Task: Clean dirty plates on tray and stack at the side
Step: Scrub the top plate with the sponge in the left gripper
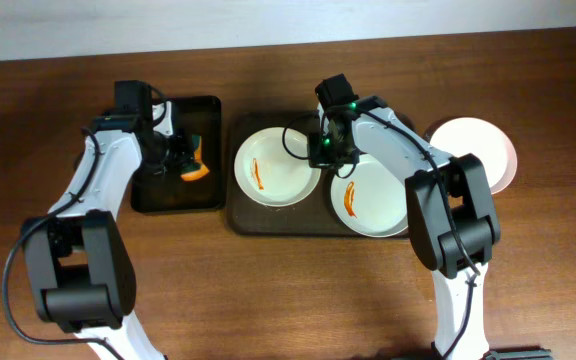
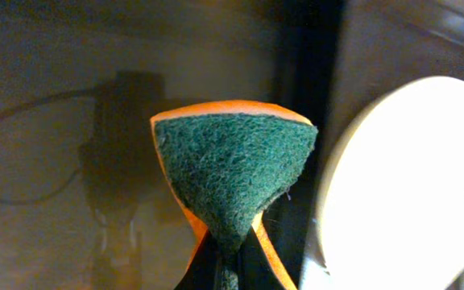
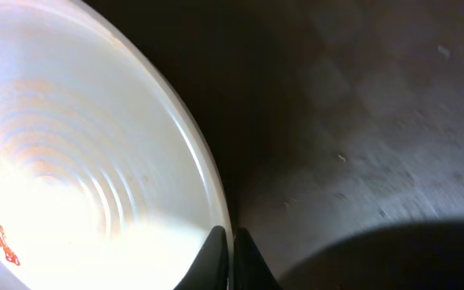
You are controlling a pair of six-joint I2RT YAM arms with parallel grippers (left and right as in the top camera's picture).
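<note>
My right gripper [image 3: 232,235] pinches the right rim of the plate [image 1: 283,182], while my left gripper [image 2: 228,262], clamped on the sponge [image 2: 232,173], lies to that plate's left over the black tray [image 1: 150,200].

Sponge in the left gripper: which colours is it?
The sponge has a dark green scouring face on an orange body; clearest in the left wrist view.

Side plate [image 1: 480,138] partly behind right arm [image 1: 455,200]

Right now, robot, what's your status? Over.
Left hand shut on sponge. Right hand shut on left plate rim. Right plate streaked too, on tray. Nothing blocking.
</note>
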